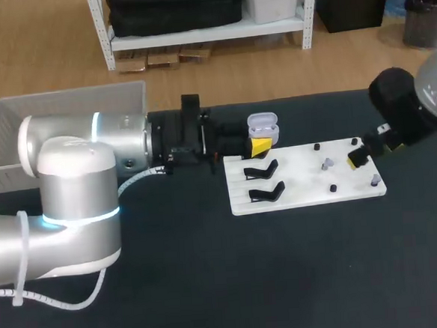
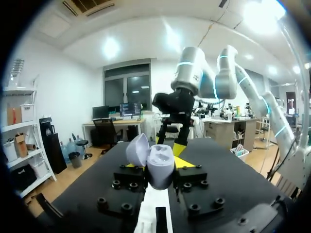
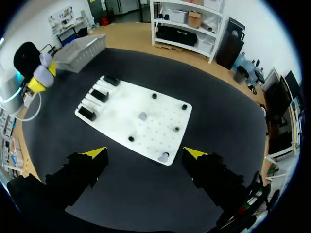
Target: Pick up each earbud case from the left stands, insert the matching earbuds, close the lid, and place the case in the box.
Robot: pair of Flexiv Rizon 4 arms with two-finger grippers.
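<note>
left arm (image 1: 71,197): comes in from left, wrist near white board (image 1: 302,184)
left gripper (image 1: 260,147): clamped on earbud case (image 2: 158,167) — lid up, held above board's far-left corner, near black stands (image 1: 263,182)
right gripper (image 3: 146,153): fingers wide apart, nothing btwn — over board's right end

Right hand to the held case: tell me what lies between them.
Between right hand and case lies the white board with a black peg on it; the head view shows it.
</note>
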